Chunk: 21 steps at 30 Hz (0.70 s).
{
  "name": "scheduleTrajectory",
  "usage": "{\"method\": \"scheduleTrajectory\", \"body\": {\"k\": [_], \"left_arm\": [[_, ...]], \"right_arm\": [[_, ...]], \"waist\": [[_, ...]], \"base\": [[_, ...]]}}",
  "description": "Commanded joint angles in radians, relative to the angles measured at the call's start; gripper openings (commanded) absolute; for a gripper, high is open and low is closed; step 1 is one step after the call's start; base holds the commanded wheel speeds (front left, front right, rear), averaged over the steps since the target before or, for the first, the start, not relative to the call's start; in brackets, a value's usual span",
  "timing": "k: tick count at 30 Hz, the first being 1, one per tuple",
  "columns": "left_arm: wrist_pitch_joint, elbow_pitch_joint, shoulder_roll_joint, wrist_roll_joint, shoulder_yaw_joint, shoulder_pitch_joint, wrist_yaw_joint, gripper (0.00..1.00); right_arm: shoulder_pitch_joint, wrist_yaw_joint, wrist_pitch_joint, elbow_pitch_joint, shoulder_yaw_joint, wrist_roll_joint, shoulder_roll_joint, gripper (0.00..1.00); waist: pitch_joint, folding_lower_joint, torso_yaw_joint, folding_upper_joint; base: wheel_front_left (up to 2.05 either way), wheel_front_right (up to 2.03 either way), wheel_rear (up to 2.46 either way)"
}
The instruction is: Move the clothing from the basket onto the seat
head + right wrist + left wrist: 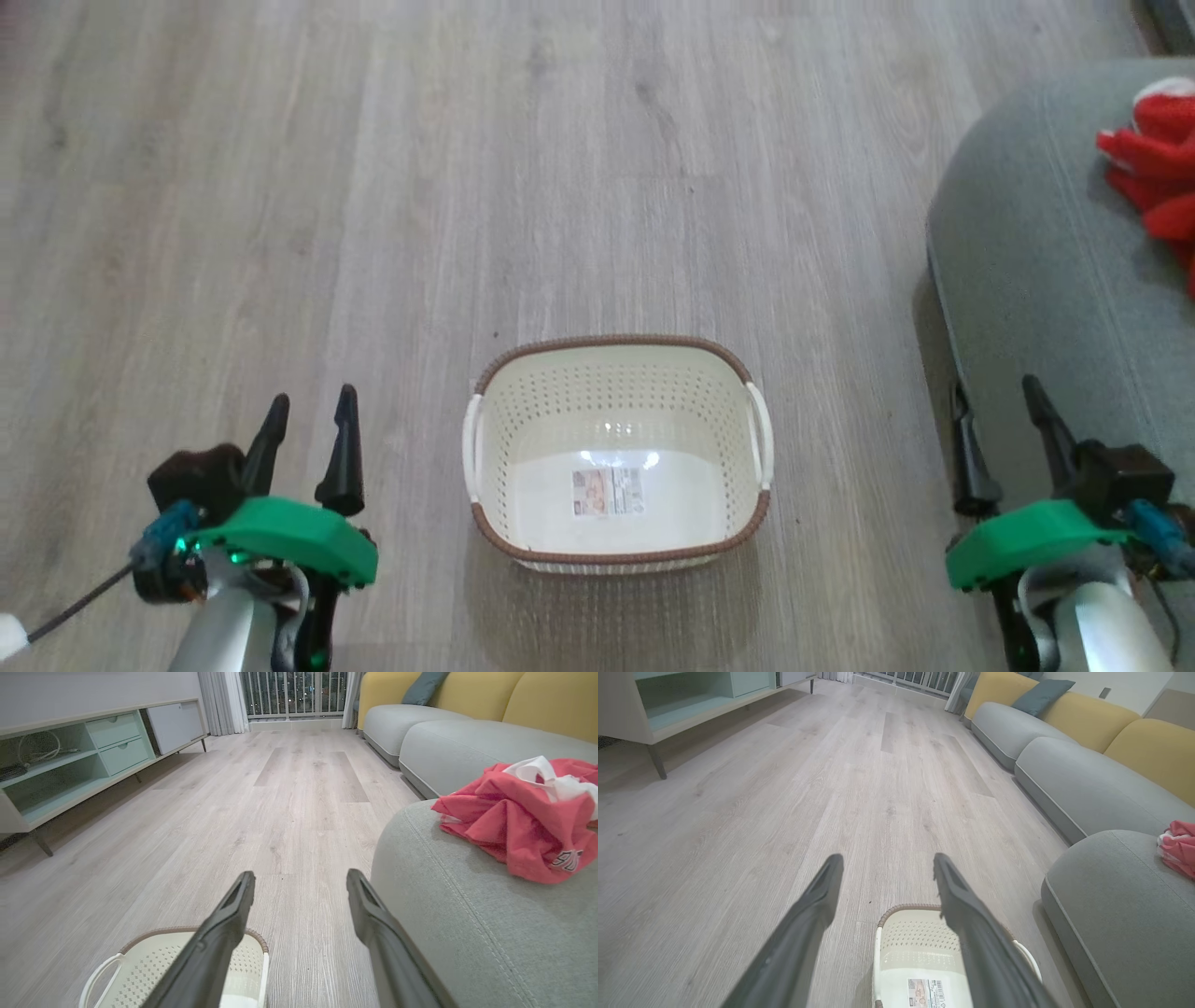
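head view: the basket (616, 347) stands empty on the floor (280, 187) between the left gripper (313, 395) and right gripper (993, 385), both spread wide, holding nothing. left wrist view: the clothing (1178, 847) lies bunched on the seat (1106, 905), well apart from the basket. right wrist view: it sits near the seat's rounded end, where a careless right-arm swing could drag it off.
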Motion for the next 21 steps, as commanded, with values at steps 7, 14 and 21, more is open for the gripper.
{"method": "scheduleTrajectory", "body": {"k": [7,14,21], "left_arm": [[-0.011,-0.031,-0.022,0.084,0.096,-0.020,-0.029,1.00],[-0.011,-0.032,-0.039,0.138,0.135,-0.020,-0.049,1.00],[0.002,0.014,-0.053,0.164,0.113,0.009,-0.061,0.00]], "right_arm": [[0.002,0.000,-0.006,0.008,0.021,-0.026,0.010,1.00],[-0.005,0.000,-0.006,0.016,0.036,-0.027,0.012,1.00],[0.010,0.000,0.000,0.050,0.041,-0.014,0.015,0.00]], "waist": [[-0.042,0.0002,0.031,-0.0001],[-0.047,0.0002,0.029,-0.0001],[-0.046,0.0002,0.031,-0.0001]], "base": [[0.00,0.00,0.00],[0.00,0.00,0.00],[0.00,0.00,0.00]]}}
